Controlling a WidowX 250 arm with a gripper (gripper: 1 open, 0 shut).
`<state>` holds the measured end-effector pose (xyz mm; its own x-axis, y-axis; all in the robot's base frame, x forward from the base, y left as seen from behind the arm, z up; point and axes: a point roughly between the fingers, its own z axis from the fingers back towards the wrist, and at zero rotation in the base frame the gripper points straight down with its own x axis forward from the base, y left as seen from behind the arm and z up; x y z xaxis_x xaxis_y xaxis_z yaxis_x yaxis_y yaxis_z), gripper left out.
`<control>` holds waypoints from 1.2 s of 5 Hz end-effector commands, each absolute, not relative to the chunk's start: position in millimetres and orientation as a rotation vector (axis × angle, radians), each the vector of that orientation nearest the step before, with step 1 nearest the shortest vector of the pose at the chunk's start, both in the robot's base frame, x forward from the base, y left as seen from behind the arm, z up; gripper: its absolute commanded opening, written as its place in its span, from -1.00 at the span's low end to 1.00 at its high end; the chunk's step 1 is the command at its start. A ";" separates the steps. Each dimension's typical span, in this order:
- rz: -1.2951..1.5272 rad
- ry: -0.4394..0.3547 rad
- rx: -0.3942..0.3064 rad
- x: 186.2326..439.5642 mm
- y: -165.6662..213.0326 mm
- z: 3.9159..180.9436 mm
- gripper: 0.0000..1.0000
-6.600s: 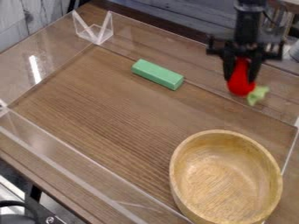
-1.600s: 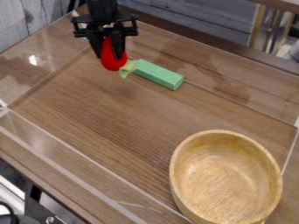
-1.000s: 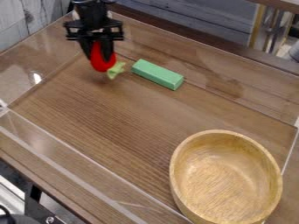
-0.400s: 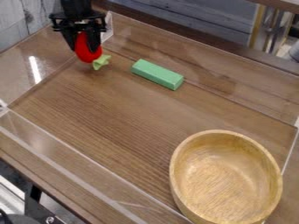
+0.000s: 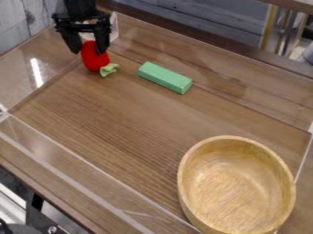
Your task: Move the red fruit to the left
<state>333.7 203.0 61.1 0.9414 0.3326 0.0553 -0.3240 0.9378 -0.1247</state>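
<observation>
The red fruit, a small bright red toy strawberry with a light green stem end pointing right, rests on the wooden table at the far left. My gripper hangs straight down over it. The black fingers are spread apart on either side of the fruit's top, so the gripper stands open and is not clamping the fruit. The fruit's upper back is partly hidden behind the fingers.
A flat green rectangular block lies just right of the fruit. A large wooden bowl sits at the front right. Clear acrylic walls fence in the table on all sides.
The gripper carried the fruit leftward, past the green block. Its fingers, shut on the fruit before, now stand apart, and the fruit sits on the table.
</observation>
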 end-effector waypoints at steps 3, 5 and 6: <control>0.212 -0.135 -0.082 343.0 215.1 111.1 1.00; 0.250 -0.143 -0.069 344.2 186.8 119.3 1.00; 0.273 -0.166 -0.065 350.6 157.1 135.7 1.00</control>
<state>348.5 155.8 109.0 0.9586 0.2728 0.0820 -0.2640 0.9589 -0.1038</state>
